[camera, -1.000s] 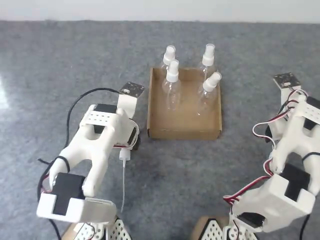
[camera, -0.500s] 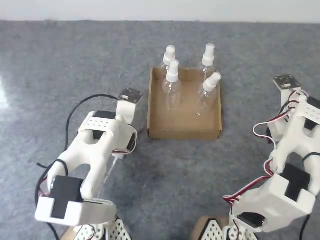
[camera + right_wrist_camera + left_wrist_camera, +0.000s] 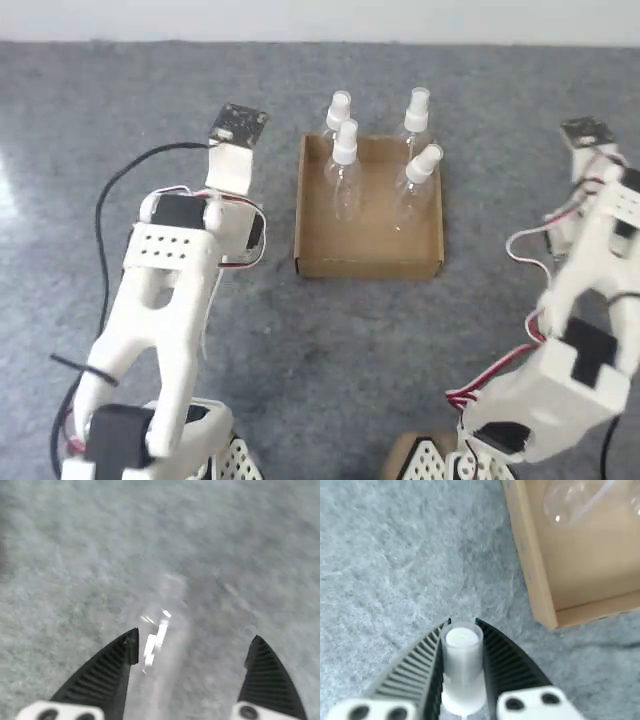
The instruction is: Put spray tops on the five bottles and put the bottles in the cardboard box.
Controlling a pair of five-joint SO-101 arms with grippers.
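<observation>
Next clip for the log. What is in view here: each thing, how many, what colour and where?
cardboard box: one, brown, mid-table between the arms.
capped bottles: four, clear with white spray tops; two stand in the box, two at its far edge, inside or behind I cannot tell.
loose spray top: one, white, in the left gripper.
loose bottle: one, clear, blurred, on the table under the right gripper.
table: one, grey cover.
left gripper: one, black jaws shut on the loose spray top, beside the box.
right gripper: one, black jaws open.
left arm, right arm: two, white.
</observation>
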